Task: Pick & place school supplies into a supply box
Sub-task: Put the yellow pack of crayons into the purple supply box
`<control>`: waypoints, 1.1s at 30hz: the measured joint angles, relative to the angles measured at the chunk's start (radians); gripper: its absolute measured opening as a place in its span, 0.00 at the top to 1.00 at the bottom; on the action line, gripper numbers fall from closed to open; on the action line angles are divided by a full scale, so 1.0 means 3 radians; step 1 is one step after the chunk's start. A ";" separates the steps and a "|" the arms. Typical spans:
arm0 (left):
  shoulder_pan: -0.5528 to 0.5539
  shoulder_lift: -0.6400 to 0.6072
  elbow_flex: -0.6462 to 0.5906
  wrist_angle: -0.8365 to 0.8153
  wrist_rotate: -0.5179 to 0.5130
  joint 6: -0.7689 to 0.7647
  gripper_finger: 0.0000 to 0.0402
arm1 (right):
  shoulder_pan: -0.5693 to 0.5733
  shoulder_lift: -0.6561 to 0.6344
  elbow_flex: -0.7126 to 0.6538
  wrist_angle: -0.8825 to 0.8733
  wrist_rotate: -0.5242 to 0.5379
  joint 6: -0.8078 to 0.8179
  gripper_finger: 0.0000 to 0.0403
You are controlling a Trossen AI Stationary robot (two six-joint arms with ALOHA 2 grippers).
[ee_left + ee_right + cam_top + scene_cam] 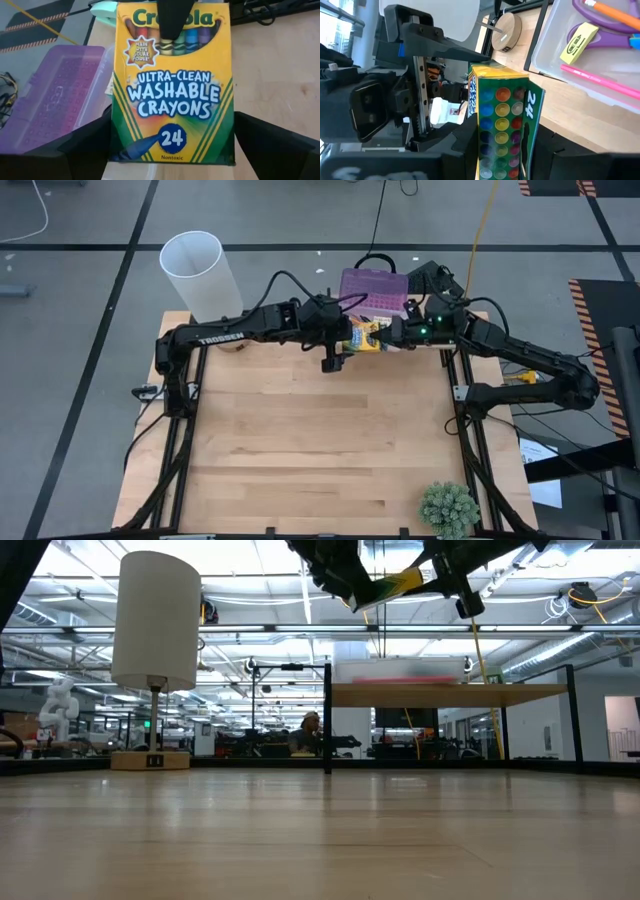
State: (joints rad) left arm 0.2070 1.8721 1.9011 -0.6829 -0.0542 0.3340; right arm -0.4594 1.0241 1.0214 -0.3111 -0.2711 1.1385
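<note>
One small green potted plant (448,508) sits at the near edge of the bare, pale wooden table (320,450). At the far edge the two dark arms meet over one crayon box (366,336), a flat green-and-yellow cardboard carton printed with "24", held up off the table. The left gripper (345,340) is wide open at one end of it and the right gripper (395,332) pinches the other, so only the right fingers are closed on the carton. Just beyond lies one clear plastic supply box (600,75), its translucent purple lid (375,290) ribbed. Inside show one orange pencil (615,12), purple-handled scissors (610,37), one pink pen (600,80) and one small yellow block (578,42). One tall white cylindrical lamp shade (198,275) stands at the far left corner.
</note>
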 joint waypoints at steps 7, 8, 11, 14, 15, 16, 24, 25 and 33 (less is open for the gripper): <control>0.0000 -0.0022 0.0000 -0.0049 -0.0193 0.0006 0.02 | -0.0089 0.0000 0.0000 0.0001 -0.0074 -0.0009 0.73; 0.0000 -0.0028 0.0000 -0.0038 -0.0206 0.0006 0.02 | -0.0102 0.0000 0.0000 0.0003 -0.0074 -0.0009 0.73; 0.0002 -0.0034 0.0000 -0.0038 -0.0299 0.0000 0.02 | -0.0135 0.0000 0.0000 0.0019 -0.0077 -0.0022 0.73; 0.0006 -0.0033 0.0000 -0.0041 -0.0363 -0.0008 0.02 | -0.0177 0.0000 -0.0001 0.0028 -0.0135 -0.0024 0.73; 0.0006 -0.0042 0.0000 -0.0049 -0.0370 -0.0013 0.02 | -0.0195 0.0000 -0.0001 0.0029 -0.0159 -0.0028 0.73; 0.0006 -0.0063 0.0000 -0.0088 -0.0378 -0.0030 0.02 | -0.0211 0.0000 -0.0001 0.0027 -0.0162 -0.0033 0.73; 0.0006 -0.0230 0.0003 -0.0423 -0.0578 -0.0216 0.02 | -0.0355 0.0000 -0.0001 0.0087 -0.0255 -0.0058 0.73; 0.0008 -0.0246 0.0001 -0.0535 -0.0615 -0.0248 0.02 | -0.0370 0.0000 -0.0001 0.0094 -0.0264 -0.0059 0.73; -0.0016 -0.0327 0.0003 -0.0873 -0.0643 -0.0806 0.02 | -0.0571 0.0040 -0.0001 0.0194 -0.0248 -0.0085 0.73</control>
State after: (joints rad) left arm 0.2021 1.7741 1.9018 -0.9448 -0.2472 0.0922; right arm -0.6308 1.0360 1.0210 -0.2528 -0.3454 1.1130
